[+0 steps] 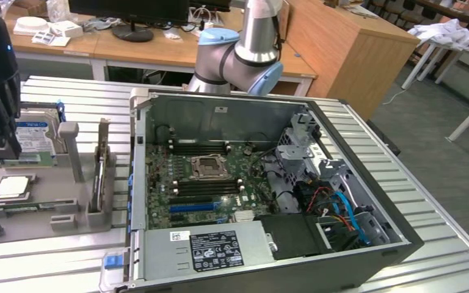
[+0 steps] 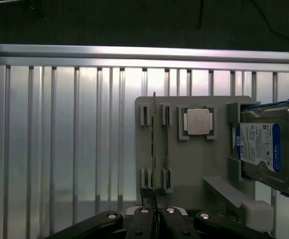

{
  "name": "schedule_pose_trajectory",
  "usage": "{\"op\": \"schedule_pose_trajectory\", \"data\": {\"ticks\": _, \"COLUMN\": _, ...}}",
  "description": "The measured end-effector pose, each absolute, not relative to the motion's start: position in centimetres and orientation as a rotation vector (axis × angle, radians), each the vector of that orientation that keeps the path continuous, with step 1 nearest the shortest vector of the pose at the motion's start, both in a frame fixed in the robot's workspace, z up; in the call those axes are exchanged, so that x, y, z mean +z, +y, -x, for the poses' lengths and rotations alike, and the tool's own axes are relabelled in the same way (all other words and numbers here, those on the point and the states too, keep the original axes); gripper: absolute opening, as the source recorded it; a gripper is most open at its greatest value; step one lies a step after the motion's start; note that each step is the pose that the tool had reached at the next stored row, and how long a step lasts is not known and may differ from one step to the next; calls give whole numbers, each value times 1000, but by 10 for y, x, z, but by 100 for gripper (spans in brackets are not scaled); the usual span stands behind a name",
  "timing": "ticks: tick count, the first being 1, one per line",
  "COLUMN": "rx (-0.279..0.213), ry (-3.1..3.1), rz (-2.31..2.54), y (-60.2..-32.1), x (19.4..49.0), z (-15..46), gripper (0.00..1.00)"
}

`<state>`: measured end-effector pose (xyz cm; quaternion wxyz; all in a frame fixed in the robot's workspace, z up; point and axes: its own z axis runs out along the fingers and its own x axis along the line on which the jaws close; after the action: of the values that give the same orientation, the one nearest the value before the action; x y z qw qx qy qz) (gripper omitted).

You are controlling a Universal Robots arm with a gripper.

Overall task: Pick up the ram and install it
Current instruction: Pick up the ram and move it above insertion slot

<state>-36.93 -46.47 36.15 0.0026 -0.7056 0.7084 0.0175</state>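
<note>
The robot's gripper point(image 1: 2, 143) hangs high over the grey holder point(image 1: 65, 204). Its fingers point(image 2: 144, 221) are clenched tight together and grasp the ram. The ram point(image 1: 21, 209) is a thin green stick. It is held on its edge in the gripper, above the holder.

In the exterior view, the ram is at 12 o'clock from the silver processor chip point(image 1: 13, 186). The hard drive point(image 1: 37, 137) with the blue label is at 12 o'clock from that chip. The open computer case point(image 1: 218, 113) sits at 3 o'clock from the holder, on the ribbed metal table point(image 1: 55, 268).
</note>
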Motion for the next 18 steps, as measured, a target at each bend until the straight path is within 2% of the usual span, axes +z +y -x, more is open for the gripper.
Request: {"op": "schedule_pose_trajectory", "data": {"ticks": 18, "rx": 55, "ry": 2222, "rz": 2213, "y": -465, "x": 394, "z": 369, "gripper": 12}}
